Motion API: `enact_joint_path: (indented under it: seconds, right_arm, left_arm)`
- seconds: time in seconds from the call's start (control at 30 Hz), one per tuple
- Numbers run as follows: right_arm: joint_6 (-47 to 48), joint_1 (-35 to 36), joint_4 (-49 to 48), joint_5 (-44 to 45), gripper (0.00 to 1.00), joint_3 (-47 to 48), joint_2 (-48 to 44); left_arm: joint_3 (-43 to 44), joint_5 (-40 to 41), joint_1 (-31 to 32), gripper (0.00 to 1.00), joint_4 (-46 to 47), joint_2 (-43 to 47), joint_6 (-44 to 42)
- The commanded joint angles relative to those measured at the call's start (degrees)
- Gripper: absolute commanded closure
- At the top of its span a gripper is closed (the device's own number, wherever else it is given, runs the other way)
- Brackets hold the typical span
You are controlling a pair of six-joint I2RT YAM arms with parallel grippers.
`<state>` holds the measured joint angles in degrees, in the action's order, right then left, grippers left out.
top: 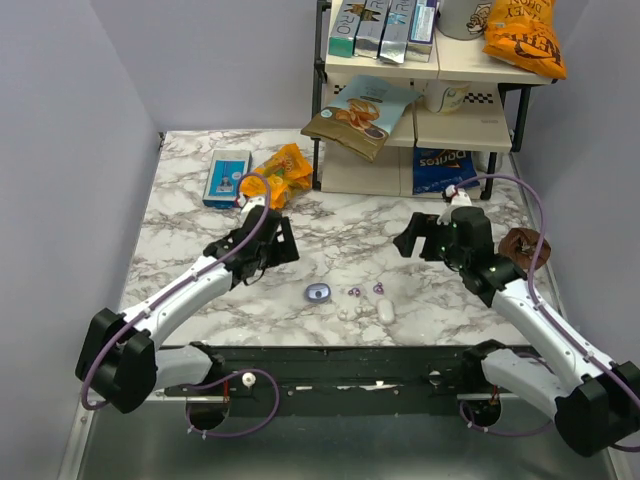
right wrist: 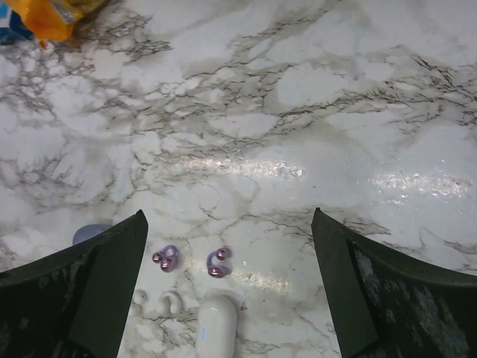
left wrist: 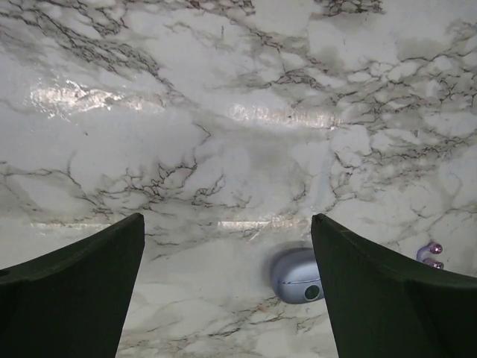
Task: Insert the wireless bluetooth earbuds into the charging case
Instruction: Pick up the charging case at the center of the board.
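Note:
The charging case [top: 318, 292], a small round blue-lilac puck, lies on the marble near the front edge. In the left wrist view the charging case [left wrist: 297, 275] sits just inside the right finger, low in the frame. The two purple earbuds [top: 353, 291] [top: 378, 288] lie just right of it, apart from each other. In the right wrist view both earbuds [right wrist: 165, 258] [right wrist: 218, 262] lie on the table between the fingers. My left gripper [left wrist: 227, 220] hovers open behind and left of the case. My right gripper [right wrist: 227, 212] hovers open behind and right of the earbuds. Neither holds anything.
A white oblong case [right wrist: 218, 326] and two white earbuds [right wrist: 171, 300] lie just in front of the purple ones. An orange snack bag [top: 278, 172] and a blue box [top: 226, 177] sit at the back left. A snack shelf [top: 420, 90] stands at the back right, with a brown object [top: 522, 245] at the right edge.

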<state>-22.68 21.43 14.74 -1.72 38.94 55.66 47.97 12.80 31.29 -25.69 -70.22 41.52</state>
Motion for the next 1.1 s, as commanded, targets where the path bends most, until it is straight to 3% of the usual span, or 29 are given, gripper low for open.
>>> enact_joint_path:
  seconds: [0.0,0.1,0.23,0.37,0.53,0.63,0.73,0.83,1.07]
  right_arm:
    - [0.9,2.2,-1.7,-5.0,0.0,0.1,-2.4]
    - [2.3,8.0,0.1,1.3,0.0,2.4,-2.7]
    - [-1.9,11.6,2.7,9.1,0.0,5.3,-0.7]
    - [-7.5,11.7,2.8,13.9,0.0,4.0,-1.4]
    - [-6.8,11.7,2.4,8.3,0.0,3.2,-3.3]
    - [-7.4,11.7,2.5,7.0,0.0,2.4,-5.3]
    - [-8.1,11.7,2.4,8.8,0.0,1.6,-6.9]
    - [-8.6,11.7,2.6,10.3,0.0,0.3,-7.8]
    - [-7.8,11.7,3.8,7.1,0.0,0.1,-7.7]
  left_arm:
    - [-5.5,3.3,5.8,0.01,3.8,5.4,5.8]
    - [-6.8,8.0,10.5,0.01,4.5,7.3,8.4]
    - [-2.7,19.4,22.6,0.01,-0.8,4.4,14.5]
    - [-0.9,22.4,25.7,0.01,-7.8,1.3,22.8]
    - [-2.4,24.0,27.2,0.01,-11.7,0.9,37.1]
    - [-6.2,23.7,27.3,0.01,-10.5,3.3,40.6]
    - [-8.5,22.4,27.3,0.01,-6.9,6.0,40.3]
    - [-7.3,19.1,28.6,0.01,-2.0,5.7,33.8]
    - [0.2,23.2,33.4,0.01,-6.7,-2.5,31.3]
